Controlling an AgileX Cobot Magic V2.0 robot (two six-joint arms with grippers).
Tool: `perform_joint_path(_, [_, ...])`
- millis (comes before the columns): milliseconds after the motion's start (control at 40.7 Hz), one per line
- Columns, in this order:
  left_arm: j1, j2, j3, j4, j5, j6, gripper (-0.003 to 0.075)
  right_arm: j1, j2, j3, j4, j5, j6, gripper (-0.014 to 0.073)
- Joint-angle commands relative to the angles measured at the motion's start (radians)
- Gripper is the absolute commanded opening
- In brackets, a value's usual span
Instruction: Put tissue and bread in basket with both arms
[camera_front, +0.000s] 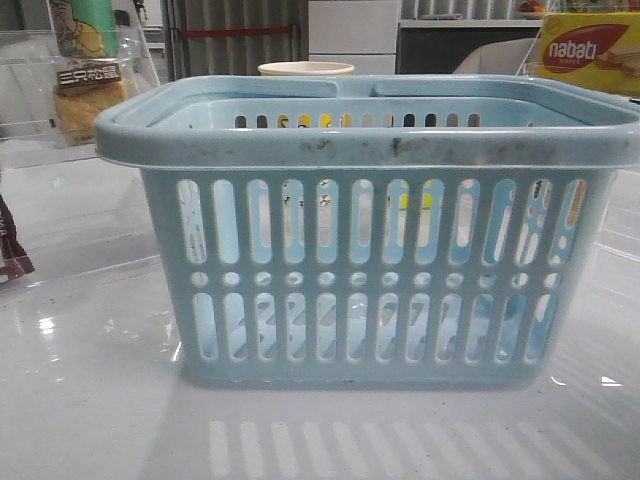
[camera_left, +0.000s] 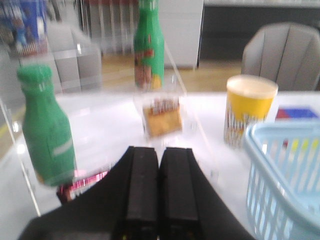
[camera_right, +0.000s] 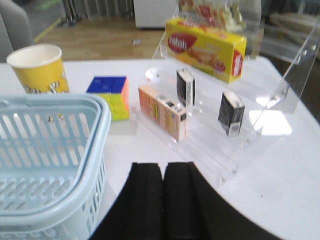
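The light-blue basket (camera_front: 370, 290) fills the middle of the front view, and no arm shows there. It also shows in the left wrist view (camera_left: 285, 175) and the right wrist view (camera_right: 50, 150). The bread (camera_front: 88, 100), golden-brown with a dark label, stands on a clear shelf at the far left. In the left wrist view the bread (camera_left: 162, 117) lies ahead of my left gripper (camera_left: 159, 152), which is shut and empty. Two small dark packs (camera_right: 185, 86) (camera_right: 231, 112) stand on a clear stepped stand; I cannot tell which is the tissue. My right gripper (camera_right: 163, 167) is shut and empty, beside the basket.
Two green bottles (camera_left: 45, 130) (camera_left: 149, 45) stand on the left clear stand. A yellow paper cup (camera_right: 40, 67), a colour cube (camera_right: 111, 95), an orange box (camera_right: 162, 111) and the yellow nabati box (camera_right: 207, 47) lie behind and right of the basket. A dark red pack (camera_front: 10, 255) is at the left edge.
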Motion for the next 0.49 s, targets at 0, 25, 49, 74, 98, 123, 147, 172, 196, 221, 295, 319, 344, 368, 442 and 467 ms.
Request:
perform_joint_path(0, [0.0, 0.052, -0.011, -0.007, -0.036, -0.004, 0.0093, -0.005, 0.066, -0.025, -0.006, -0.031, -0.005, 0.0057])
perform_joint_path(25, [0.0, 0.059, -0.006, -0.007, -0.033, -0.004, 0.0093, -0.005, 0.08, -0.021, -0.006, -0.025, -0.005, 0.0057])
perform_joint_path(49, [0.0, 0.068, 0.001, -0.007, -0.033, -0.004, 0.0093, -0.005, 0.092, -0.018, -0.006, -0.022, -0.005, 0.0057])
perform_joint_path(74, [0.0, 0.073, 0.004, -0.007, -0.033, -0.004, 0.0093, -0.005, 0.102, -0.014, -0.006, -0.02, -0.005, 0.0057])
perform_joint_path(98, [0.0, 0.081, 0.01, -0.007, -0.033, -0.004, 0.0093, -0.005, 0.113, -0.009, -0.006, -0.017, -0.005, 0.0057])
perform_joint_path(123, [0.0, 0.088, 0.016, -0.007, -0.035, -0.004, 0.0093, -0.005, 0.122, -0.005, -0.006, -0.017, -0.005, 0.0057])
perform_joint_path(147, [0.0, 0.093, 0.021, -0.007, -0.037, -0.004, 0.0093, -0.005, 0.132, -0.001, -0.006, -0.014, -0.005, 0.0057])
perform_joint_path(172, [0.0, 0.1, 0.026, -0.007, -0.042, -0.004, 0.0093, -0.005, 0.14, 0.003, -0.006, -0.012, -0.005, 0.0057])
perform_joint_path(196, [0.0, 0.104, 0.028, -0.007, -0.042, -0.004, 0.0093, -0.005, 0.15, 0.007, -0.006, -0.011, -0.005, 0.0057])
perform_joint_path(221, [0.0, 0.112, 0.03, -0.007, -0.042, -0.004, 0.0093, -0.005, 0.157, 0.011, -0.006, -0.01, -0.005, 0.0057])
perform_joint_path(295, [0.0, 0.129, 0.034, -0.007, -0.037, -0.004, 0.0093, -0.005, 0.18, 0.019, -0.007, 0.0, -0.005, 0.0057])
perform_joint_path(319, [0.0, 0.131, 0.034, -0.007, -0.036, -0.004, 0.0093, -0.005, 0.186, 0.019, -0.007, 0.009, -0.005, 0.0059])
perform_joint_path(344, [0.0, 0.136, 0.034, -0.007, -0.036, -0.004, 0.0093, -0.005, 0.192, 0.019, -0.011, 0.014, -0.005, 0.006])
perform_joint_path(368, [0.0, 0.142, 0.034, -0.007, -0.035, -0.004, 0.0094, -0.005, 0.199, 0.019, -0.014, 0.019, -0.005, 0.006])
perform_joint_path(442, [0.0, 0.156, 0.034, -0.007, -0.033, -0.004, 0.0108, -0.005, 0.215, 0.019, -0.027, 0.034, -0.006, 0.0079])
perform_joint_path(467, [0.0, 0.161, 0.034, -0.007, -0.033, -0.004, 0.0126, -0.005, 0.222, 0.019, -0.033, 0.04, -0.006, 0.0098])
